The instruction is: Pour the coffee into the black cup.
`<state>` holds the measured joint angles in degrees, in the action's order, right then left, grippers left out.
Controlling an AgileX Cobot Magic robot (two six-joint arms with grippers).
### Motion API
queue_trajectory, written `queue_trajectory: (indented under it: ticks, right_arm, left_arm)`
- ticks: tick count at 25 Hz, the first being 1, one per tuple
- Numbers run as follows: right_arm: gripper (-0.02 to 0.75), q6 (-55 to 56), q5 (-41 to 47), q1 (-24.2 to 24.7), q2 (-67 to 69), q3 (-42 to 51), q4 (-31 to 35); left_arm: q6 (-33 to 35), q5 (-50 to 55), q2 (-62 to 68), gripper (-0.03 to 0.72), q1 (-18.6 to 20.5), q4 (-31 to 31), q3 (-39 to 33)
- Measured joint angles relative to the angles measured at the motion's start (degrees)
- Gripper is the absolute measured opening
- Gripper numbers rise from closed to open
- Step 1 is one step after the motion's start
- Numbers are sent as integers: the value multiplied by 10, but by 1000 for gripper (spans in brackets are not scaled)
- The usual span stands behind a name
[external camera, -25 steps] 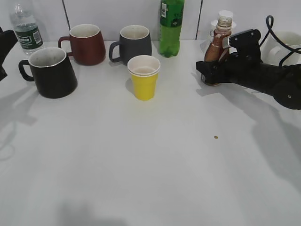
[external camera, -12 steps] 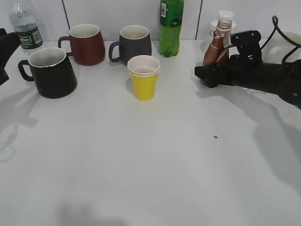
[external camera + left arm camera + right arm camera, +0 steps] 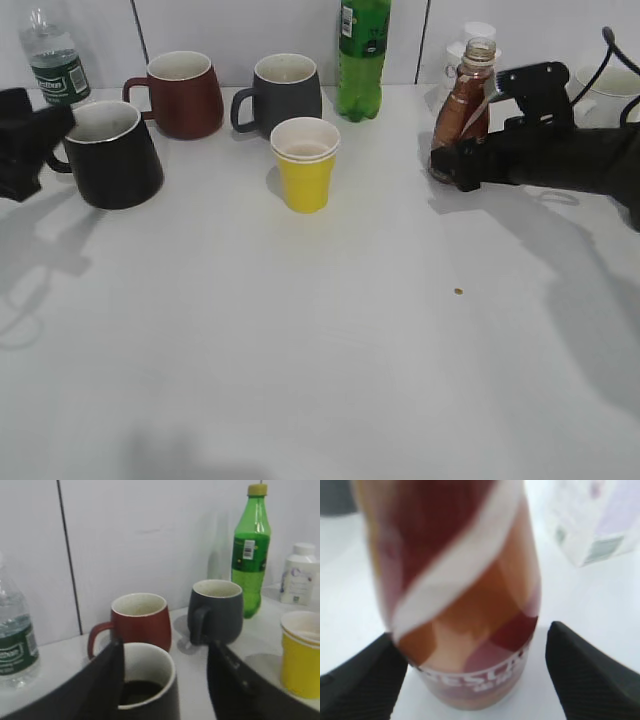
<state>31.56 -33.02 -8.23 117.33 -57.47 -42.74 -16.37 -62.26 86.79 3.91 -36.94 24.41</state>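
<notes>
The black cup (image 3: pixel 112 158) stands at the left of the table, and the left wrist view shows dark liquid in its white inside (image 3: pixel 145 690). My left gripper (image 3: pixel 50 135) is open at the cup's handle side. In its wrist view my left gripper (image 3: pixel 165 680) has one finger overlapping the rim and the other standing apart. The coffee bottle (image 3: pixel 462 105) stands upright and uncapped at the back right. My right gripper (image 3: pixel 450 165) is open at its base. In the right wrist view its fingers flank the label (image 3: pixel 470 630) of the bottle, with a gap on the right side.
A maroon mug (image 3: pixel 185 95) and a dark grey mug (image 3: pixel 285 92) stand behind a yellow paper cup (image 3: pixel 305 165). A green bottle (image 3: pixel 362 60), a water bottle (image 3: pixel 52 65) and a white bottle (image 3: pixel 470 40) line the back wall. A small crumb (image 3: pixel 459 292) lies mid-table.
My left gripper has moved right, up to the black cup, and its jaws have widened. My right gripper has opened and shifted slightly, with the bottle still standing between its fingers.
</notes>
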Motion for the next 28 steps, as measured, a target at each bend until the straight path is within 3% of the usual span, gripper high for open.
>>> queue_trajectory:
  ticks: [4,11,22,28]
  right_arm:
    - [663,12,29,0,-24,0,0]
    - [659,98,123,0,-59,0,-38]
    - [598,193,175,0,-127,59,-79]
    - [593,322,204,-8,-188,64,-187]
  left_arm:
    - [0,28,0,484,-38,0,0]
    - [-5,71,-4,496,-87,0,0]
    - [-134,243,-50,497,-135,17,0]
    - [-215,329,-86,447,-141,16,0]
